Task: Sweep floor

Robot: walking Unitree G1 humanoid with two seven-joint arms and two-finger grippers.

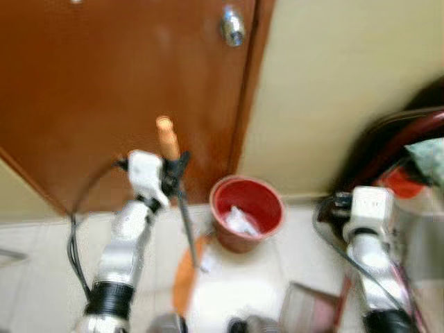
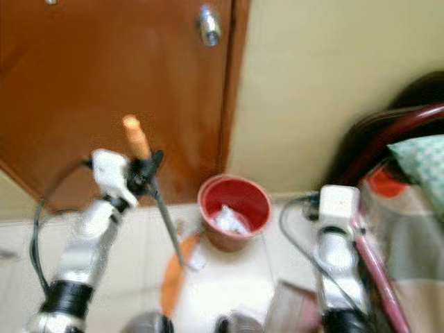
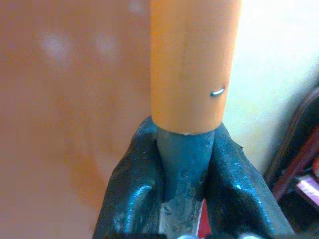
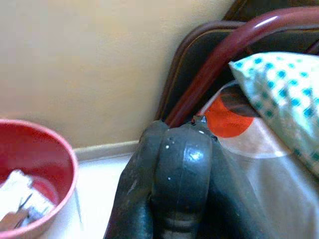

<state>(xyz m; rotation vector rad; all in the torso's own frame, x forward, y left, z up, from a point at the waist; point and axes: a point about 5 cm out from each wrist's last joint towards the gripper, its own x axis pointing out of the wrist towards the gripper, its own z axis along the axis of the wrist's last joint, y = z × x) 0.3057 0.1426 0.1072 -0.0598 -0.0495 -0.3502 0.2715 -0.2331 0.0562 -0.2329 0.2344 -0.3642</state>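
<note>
Left end effector point(image 1: 173, 170): clamped on the orange-capped grey metal broom handle point(image 1: 167, 139).
Right end effector point(image 4: 182, 164): fingers closed on a black handle end.
Progress: round red plastic bin point(image 1: 247, 211) held scraps; white litter point(image 1: 208, 262) remained on the floor, so sweeping looked unfinished.

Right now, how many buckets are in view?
1. A red bucket stands on the floor by the wall, beside the door, with crumpled paper inside. Others could be hidden outside the frame.

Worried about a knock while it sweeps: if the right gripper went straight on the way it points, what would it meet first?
Probably the dark red curved chair frame just past the right gripper, whose fingers are shut on a black handle end. The cream wall lies behind it. Depth is hard to judge.
</note>
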